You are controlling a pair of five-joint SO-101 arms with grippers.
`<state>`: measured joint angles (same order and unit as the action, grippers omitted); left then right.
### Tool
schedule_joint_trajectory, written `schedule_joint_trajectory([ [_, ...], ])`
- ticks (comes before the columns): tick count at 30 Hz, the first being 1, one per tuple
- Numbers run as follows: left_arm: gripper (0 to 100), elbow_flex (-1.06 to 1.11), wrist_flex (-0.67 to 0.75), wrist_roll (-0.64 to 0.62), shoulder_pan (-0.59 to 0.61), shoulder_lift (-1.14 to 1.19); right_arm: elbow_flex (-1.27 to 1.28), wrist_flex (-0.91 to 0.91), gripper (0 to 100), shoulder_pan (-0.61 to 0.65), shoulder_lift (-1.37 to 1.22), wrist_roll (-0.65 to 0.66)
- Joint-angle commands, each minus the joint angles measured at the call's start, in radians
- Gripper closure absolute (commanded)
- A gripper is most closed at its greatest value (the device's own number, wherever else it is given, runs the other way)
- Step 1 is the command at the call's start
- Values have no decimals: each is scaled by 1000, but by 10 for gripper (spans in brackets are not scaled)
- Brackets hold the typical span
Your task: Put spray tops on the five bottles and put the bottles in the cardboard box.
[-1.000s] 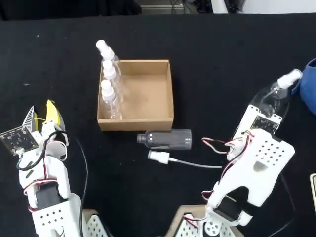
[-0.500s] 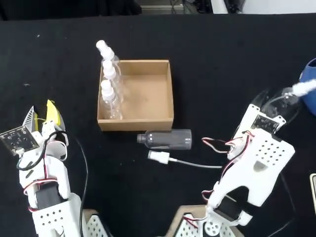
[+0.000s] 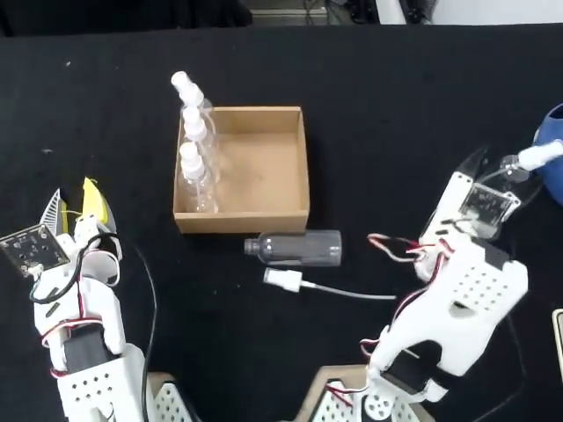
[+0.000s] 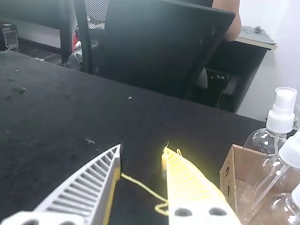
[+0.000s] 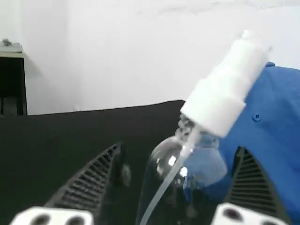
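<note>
The cardboard box point(image 3: 264, 167) holds three bottles with spray tops point(image 3: 195, 171) along its left wall; they also show beside my left gripper's view point(image 4: 276, 140). A capless bottle point(image 3: 295, 248) lies on its side in front of the box, with a loose spray top point(image 3: 283, 280) and its tube just below. My right gripper point(image 3: 500, 171) point(image 5: 179, 147) stands open around a tilted bottle point(image 5: 173, 183) whose white spray top point(image 3: 537, 156) point(image 5: 225, 93) leans on a blue thing. My left gripper point(image 3: 73, 189) point(image 4: 141, 150) is open with nothing in it, left of the box.
A blue object point(image 3: 552, 163) point(image 5: 272, 122) sits at the table's right edge behind the tilted bottle. The black table point(image 3: 396, 88) has free room behind and to the right of the box. A chair point(image 4: 150, 42) stands beyond the far edge.
The bottle at the right tipped over to the right until its spray top met the blue object, and the right gripper shifted a little with it. The left arm has not moved.
</note>
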<state>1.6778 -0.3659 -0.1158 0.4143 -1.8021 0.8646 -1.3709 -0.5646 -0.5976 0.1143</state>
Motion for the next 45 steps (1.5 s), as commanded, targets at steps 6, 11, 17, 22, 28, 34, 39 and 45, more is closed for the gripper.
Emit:
schedule_joint_trajectory([
  [6,970,22,-8,3,-1,-8,15,206,691,-12,183,2],
  [11,970,22,-8,3,-1,-8,18,209,705,-23,183,3],
  [17,970,22,-8,3,-1,-8,10,201,976,-46,189,3],
  [22,970,22,-3,3,-1,-8,12,201,988,-55,191,2],
  [28,970,22,-2,3,-1,-8,81,204,988,-21,321,2],
  [34,970,22,-2,3,-1,-8,202,210,988,115,552,9],
  [39,970,22,-5,3,-1,-8,225,293,988,278,673,9],
  [45,970,22,-5,3,-1,-8,133,542,988,466,769,3],
])
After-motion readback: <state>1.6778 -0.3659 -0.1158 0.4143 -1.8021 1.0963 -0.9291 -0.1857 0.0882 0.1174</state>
